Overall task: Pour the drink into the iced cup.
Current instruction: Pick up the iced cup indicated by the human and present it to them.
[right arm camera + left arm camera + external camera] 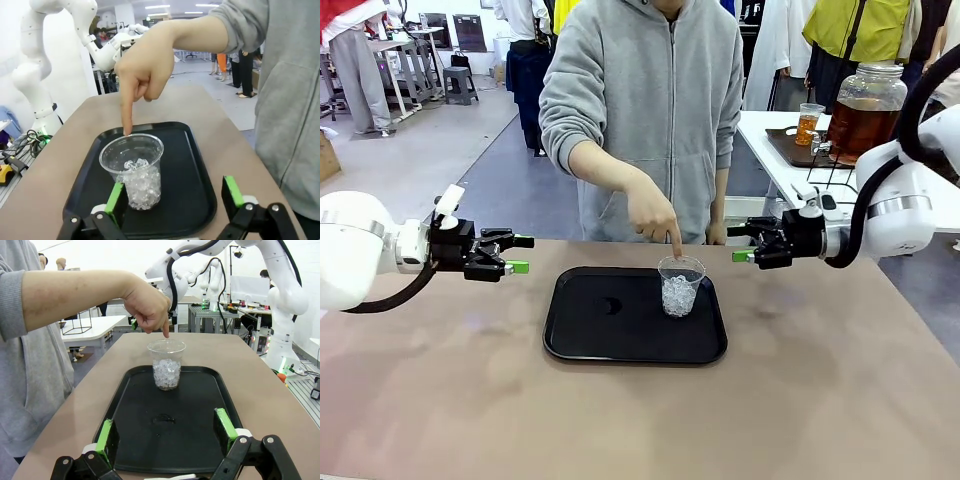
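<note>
Between the left claw (pixel 523 254) and right claw (pixel 738 243), both gaping wide and empty, the iced cup (pixel 680 286) is sitting on a tray (pixel 590 330); the drink (pixel 860 125) is standing well behind the right claw.

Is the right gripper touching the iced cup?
Apart. Front view: right gripper hangs open off to the side, a plain gap to the iced cup.

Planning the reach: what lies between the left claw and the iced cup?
In the left wrist view, just bare black tray with a small shiny mark lies between the left claw and the iced cup.
</note>
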### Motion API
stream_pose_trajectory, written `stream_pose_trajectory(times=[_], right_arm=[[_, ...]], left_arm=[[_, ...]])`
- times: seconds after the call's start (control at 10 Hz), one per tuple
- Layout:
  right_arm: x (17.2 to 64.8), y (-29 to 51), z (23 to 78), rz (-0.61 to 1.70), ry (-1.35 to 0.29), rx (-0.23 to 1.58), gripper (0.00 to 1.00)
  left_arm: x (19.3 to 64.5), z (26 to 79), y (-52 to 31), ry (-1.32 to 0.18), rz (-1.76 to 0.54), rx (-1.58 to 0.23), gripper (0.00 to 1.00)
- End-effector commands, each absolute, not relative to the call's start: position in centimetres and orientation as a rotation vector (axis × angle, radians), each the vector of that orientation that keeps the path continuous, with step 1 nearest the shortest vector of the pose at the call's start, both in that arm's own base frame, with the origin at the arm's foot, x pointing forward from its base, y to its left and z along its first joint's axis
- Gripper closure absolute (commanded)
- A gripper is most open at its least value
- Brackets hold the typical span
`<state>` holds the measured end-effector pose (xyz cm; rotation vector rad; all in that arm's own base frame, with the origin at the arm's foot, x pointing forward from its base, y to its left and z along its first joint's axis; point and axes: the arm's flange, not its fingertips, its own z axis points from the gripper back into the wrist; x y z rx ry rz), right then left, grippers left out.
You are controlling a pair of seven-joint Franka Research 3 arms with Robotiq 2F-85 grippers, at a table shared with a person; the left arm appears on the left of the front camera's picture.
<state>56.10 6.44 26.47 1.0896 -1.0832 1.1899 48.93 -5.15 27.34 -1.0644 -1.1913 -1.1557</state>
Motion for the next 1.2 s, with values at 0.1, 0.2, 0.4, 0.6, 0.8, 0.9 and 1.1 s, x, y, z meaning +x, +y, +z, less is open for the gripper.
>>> stream_pose_trajectory(times=[0.1,0.2,0.4,0.6,0.8,0.9,1.1], right_arm=[[56.1,6.4,26.5,1.19,-1.083,1.09,0.0],[56.1,6.4,26.5,1.19,-1.083,1.09,0.0],[56.1,6.4,26.5,1.19,-1.083,1.09,0.0],[55.6,6.8,25.5,1.168,-1.071,1.118,0.0],[54.4,7.2,24.7,1.154,-1.086,1.139,0.0],[53.7,7.6,24.1,1.157,-1.093,1.149,0.0],[52.6,8.3,23.0,1.153,-1.096,1.169,0.0]], left_arm=[[49.0,27.5,-5.2,-1.189,-1.155,-1.065,0.0],[49.0,27.5,-5.2,-1.189,-1.155,-1.065,0.0],[49.0,27.5,-5.2,-1.189,-1.155,-1.065,0.0],[49.0,27.5,-5.2,-1.189,-1.155,-1.065,0.0],[49.0,27.5,-5.2,-1.189,-1.155,-1.065,0.0],[49.0,27.5,-5.2,-1.189,-1.155,-1.065,0.0],[49.0,27.5,-5.2,-1.189,-1.155,-1.065,0.0]])
